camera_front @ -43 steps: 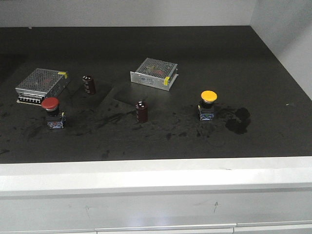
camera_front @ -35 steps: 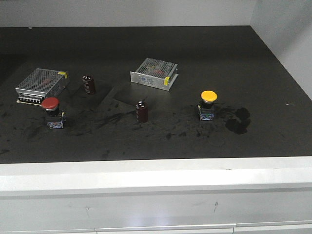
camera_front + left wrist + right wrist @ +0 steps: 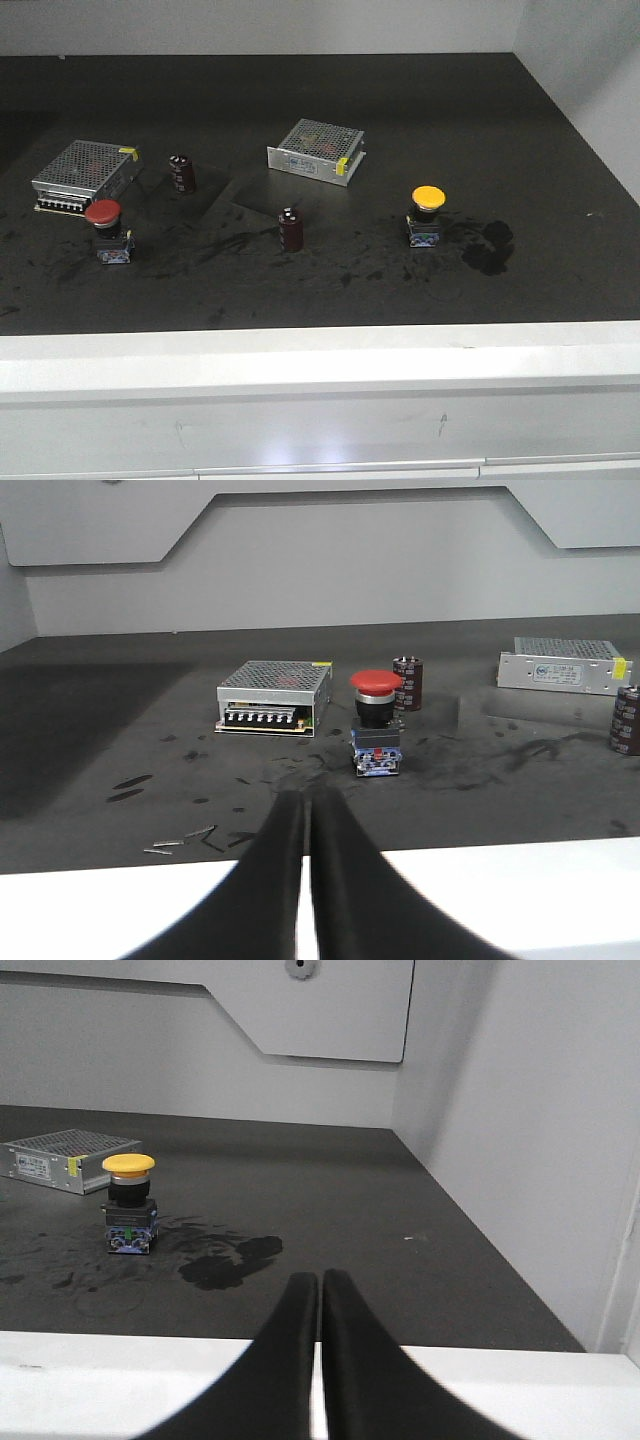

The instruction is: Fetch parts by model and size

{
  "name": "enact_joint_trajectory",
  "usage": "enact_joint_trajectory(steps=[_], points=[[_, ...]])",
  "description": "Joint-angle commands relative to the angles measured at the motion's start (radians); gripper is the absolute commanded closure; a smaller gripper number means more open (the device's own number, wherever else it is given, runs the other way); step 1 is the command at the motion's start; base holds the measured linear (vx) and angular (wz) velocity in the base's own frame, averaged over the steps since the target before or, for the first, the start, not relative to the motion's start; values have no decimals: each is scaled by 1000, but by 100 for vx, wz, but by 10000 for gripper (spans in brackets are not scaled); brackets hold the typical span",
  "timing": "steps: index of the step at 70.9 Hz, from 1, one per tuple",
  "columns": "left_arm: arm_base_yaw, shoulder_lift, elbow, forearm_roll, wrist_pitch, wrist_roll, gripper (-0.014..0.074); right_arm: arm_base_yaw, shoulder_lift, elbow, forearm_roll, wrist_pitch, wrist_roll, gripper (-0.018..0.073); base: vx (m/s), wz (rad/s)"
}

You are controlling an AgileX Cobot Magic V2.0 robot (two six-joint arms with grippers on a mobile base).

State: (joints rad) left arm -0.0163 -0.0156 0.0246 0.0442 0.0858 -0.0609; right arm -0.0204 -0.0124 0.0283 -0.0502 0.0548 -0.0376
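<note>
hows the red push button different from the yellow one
The red-capped switch has a dark red cap; the yellow-capped switch has a bright yellow one. The red-capped switch stands at the left, just in front of a silver perforated box; the yellow-capped switch stands at the right, beside a dark stain. Both stand upright on dark blocky bases with blue marks, nothing gripping them.

Red-capped switch (image 3: 108,232): open from the front edge; left metal box (image 3: 85,174) just behind it, maroon cylinder (image 3: 182,173) behind to its right
Yellow-capped switch (image 3: 427,215): open in front and on both sides; right metal box (image 3: 316,151) well behind
Middle: second cylinder (image 3: 291,229) stands between the switches
Right side: white wall (image 3: 590,90) bounds the tabletop (image 3: 300,90)
</note>
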Motion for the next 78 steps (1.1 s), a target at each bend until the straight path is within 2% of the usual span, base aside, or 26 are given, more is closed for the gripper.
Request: enact_joint_trajectory(steps=[1, 39, 47, 54, 63, 71, 78], points=[[-2, -12, 0, -1, -70, -5, 602, -3, -9, 7, 0, -73, -2, 569, 0, 0], [-2, -12, 0, -1, -78, -5, 602, -3, -9, 6, 0, -97, -2, 569, 0, 0], [-2, -12, -10, -3, -149, -10, 602, -3, -9, 6, 19, -172, 9, 569, 0, 0], [-2, -11, -23, -4, -230, -41, 602, -3, -9, -12, 62, -196, 79, 569, 0, 0], [-2, 38, -135, -1, -265, -84, 602, -3, 2, -90, 63, -188, 142, 569, 0, 0], [-2, 174, -294, 2, -170, -83, 602, -3, 79, -198, 63, -128, 180, 569, 0, 0], [-2, 324, -464, 2, -72, -78, 602, -2, 193, -319, 42, -74, 170, 569, 0, 0]])
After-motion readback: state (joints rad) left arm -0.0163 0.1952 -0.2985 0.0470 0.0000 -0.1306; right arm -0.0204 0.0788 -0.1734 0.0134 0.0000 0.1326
